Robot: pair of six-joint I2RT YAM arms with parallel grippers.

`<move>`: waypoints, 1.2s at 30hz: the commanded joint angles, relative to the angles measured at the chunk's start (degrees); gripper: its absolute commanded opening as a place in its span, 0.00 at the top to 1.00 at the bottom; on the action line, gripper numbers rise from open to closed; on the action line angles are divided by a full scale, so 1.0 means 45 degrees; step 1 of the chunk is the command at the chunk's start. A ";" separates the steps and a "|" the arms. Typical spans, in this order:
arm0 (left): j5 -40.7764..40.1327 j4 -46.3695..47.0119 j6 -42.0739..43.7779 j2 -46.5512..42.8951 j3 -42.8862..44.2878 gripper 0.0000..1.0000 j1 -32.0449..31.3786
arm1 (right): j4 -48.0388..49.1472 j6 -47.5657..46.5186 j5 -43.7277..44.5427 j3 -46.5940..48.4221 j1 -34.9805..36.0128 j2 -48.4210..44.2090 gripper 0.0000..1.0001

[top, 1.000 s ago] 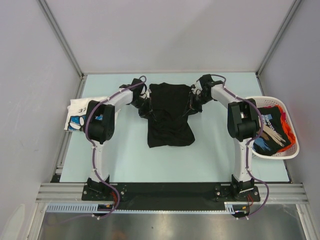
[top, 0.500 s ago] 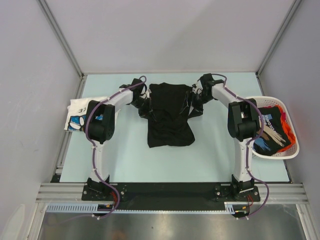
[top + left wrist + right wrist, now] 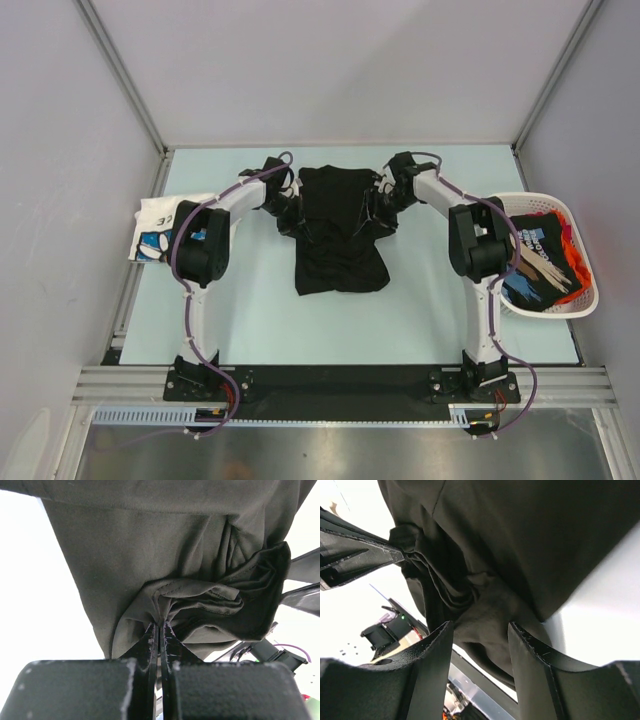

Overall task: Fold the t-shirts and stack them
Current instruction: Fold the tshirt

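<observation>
Jaws, right gripper [image 3: 480,626]: spread, with a bunched sleeve of the black t-shirt [image 3: 340,235] lying between the fingers but not clamped. A second ago this pair was pressed shut on that sleeve. It has since let go, and the right arm has swung a little inward over the shirt's right edge. Jaws, left gripper [image 3: 159,626]: pressed together, pinching a gathered fold of the same shirt at its left sleeve, with no change in grip or place over the last second. Black t-shirt: flat on the table [image 3: 250,300], centre and towards the far side, between the two grippers, collar end away from the arm bases, body running straight down towards them, hem not yet brought up. White t-shirt [image 3: 160,228]: folded, printed side up, at the left edge of the table, well apart from the work. Other t-shirts [image 3: 545,262]: dark and orange, heaped in the basket [image 3: 530,196] at the right edge, untouched. Reading: the right side appears to have been released, either to leave its sleeve turned in or to take a better hold; I cannot tell which. The left sleeve is held, so the sleeve stage looks unfinished. The lengthwise fold, the stacking on the white one and the basket's contents all remain.
</observation>
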 commanded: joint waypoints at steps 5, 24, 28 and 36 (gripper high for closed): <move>-0.0079 -0.0064 0.0059 0.0084 0.0367 1.00 -0.0083 | -0.0283 -0.0266 -0.0741 0.0740 0.0286 0.0449 0.93; -0.1602 -0.0279 -0.0585 -0.0228 0.1615 1.00 0.0327 | 0.1493 0.0768 0.1328 0.0408 -0.0202 -0.0879 1.00; -0.1837 -0.0240 -0.0839 -0.0228 0.2182 1.00 0.0386 | 0.2000 0.1138 0.1544 0.0427 -0.0222 -0.0996 1.00; -0.1993 -0.0610 -0.1132 0.0532 0.3839 1.00 0.0523 | 0.2724 0.1550 0.1778 0.0134 -0.0261 -0.0802 1.00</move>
